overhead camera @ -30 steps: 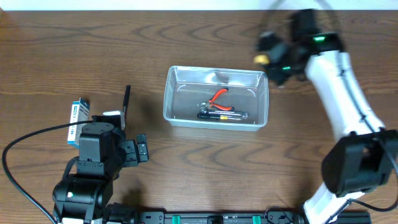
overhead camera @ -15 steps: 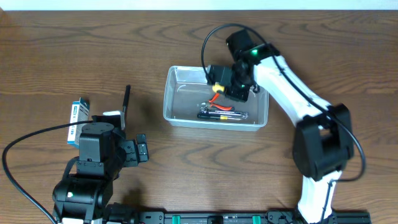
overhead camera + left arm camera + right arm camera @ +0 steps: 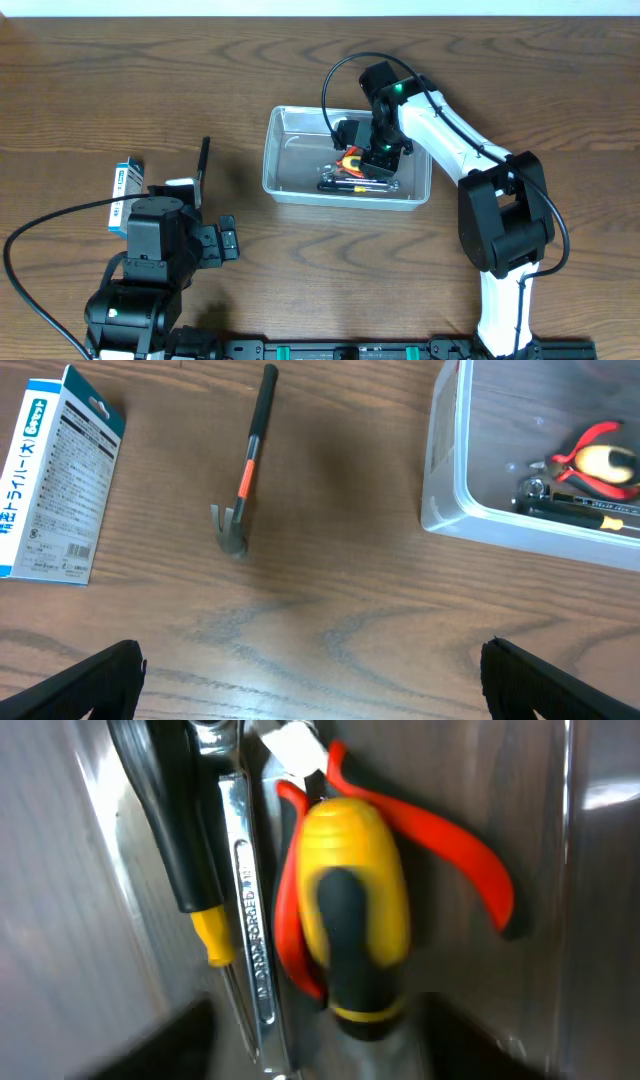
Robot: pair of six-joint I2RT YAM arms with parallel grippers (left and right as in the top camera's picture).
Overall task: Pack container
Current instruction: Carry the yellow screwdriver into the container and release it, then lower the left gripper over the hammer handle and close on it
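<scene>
**Overhead.** The container (image 3: 275, 165) sits on the table (image 3: 100, 80). The right pincer (image 3: 372, 150) is down inside it, over a cluster of tools. The wrist hides its jaws from this angle. The hammer (image 3: 203, 165) and the blue-and-white box (image 3: 124, 175) lie outside, just ahead of the left arm (image 3: 150, 245).

**Left wrist.** This view shows the left pincer (image 3: 310, 655). Its fingers are at the bottom corners, spread wide with nothing between them. The hammer is straight ahead, the box ahead-left and a container corner ahead-right, all apart from the pincer. Through the clear wall are red pliers (image 3: 585, 440) with a yellow-handled tool (image 3: 608, 462) on top.

**Right wrist.** Close detail of the contents: the yellow-handled tool lies across the pliers, directly under the right pincer. A chrome wrench (image 3: 245, 920) and a black screwdriver (image 3: 175, 830) are alongside, on the container floor. Dark blurred shapes flank the handle at the frame bottom. The jaws do not grip it.
</scene>
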